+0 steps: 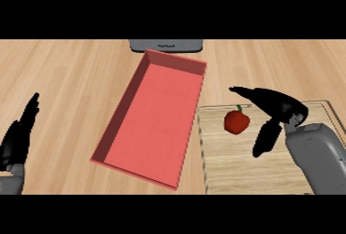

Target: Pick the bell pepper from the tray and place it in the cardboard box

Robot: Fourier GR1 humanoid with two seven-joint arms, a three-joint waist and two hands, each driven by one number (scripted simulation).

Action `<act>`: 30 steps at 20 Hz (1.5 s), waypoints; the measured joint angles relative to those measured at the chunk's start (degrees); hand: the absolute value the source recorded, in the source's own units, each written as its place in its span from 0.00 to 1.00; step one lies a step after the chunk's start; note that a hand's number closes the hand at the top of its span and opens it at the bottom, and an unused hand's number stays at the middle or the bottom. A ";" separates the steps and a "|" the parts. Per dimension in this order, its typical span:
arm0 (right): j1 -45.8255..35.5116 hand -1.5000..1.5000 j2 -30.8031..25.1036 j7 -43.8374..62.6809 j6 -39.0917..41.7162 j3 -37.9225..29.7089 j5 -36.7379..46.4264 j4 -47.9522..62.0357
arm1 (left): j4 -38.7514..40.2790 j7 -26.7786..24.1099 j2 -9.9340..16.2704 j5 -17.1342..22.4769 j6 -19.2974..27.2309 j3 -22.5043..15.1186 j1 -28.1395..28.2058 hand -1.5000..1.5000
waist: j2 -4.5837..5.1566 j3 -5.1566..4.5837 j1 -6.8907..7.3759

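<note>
Bell pepper (pixel 236 122) sits on the wooden tray (pixel 233 171), right hand (pixel 277 109) spread wide around it, untouching; left hand (pixel 19 137) rests open.

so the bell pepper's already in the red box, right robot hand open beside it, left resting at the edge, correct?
Not quite. The head view shows the bell pepper still on the wooden tray, to the right of the red box, not inside it. The rest stands: the right robot hand is open beside the pepper, and the left robot hand rests at the left edge.
</note>
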 measured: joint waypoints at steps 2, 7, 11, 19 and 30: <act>0.43 0.00 1.64 1.05 -0.65 0.97 1.85 1.03 | -0.65 0.89 0.09 -0.02 -0.75 0.47 -0.41 0.50 | 0.00 0.00 0.04; 0.29 1.00 3.62 -1.56 -4.53 2.00 7.44 5.62 | -0.77 1.51 -0.22 -0.91 -1.51 1.63 -1.24 0.50 | 0.02 0.01 0.12; -0.02 1.00 2.98 -6.06 -10.78 3.08 13.13 6.76 | -1.64 1.93 -0.81 -1.69 -1.52 1.64 -0.74 0.50 | -0.01 0.01 0.21; -2.09 1.00 1.11 -13.67 -20.65 2.74 21.91 11.23 | -2.44 1.57 -1.67 -2.53 -2.30 2.31 0.26 0.50 | 0.03 0.00 0.21; -7.31 1.00 -7.73 -48.39 -33.73 -0.24 22.45 22.47 | 0.14 1.67 -2.19 -2.98 -2.69 2.78 -2.90 0.50 | 0.42 0.10 0.69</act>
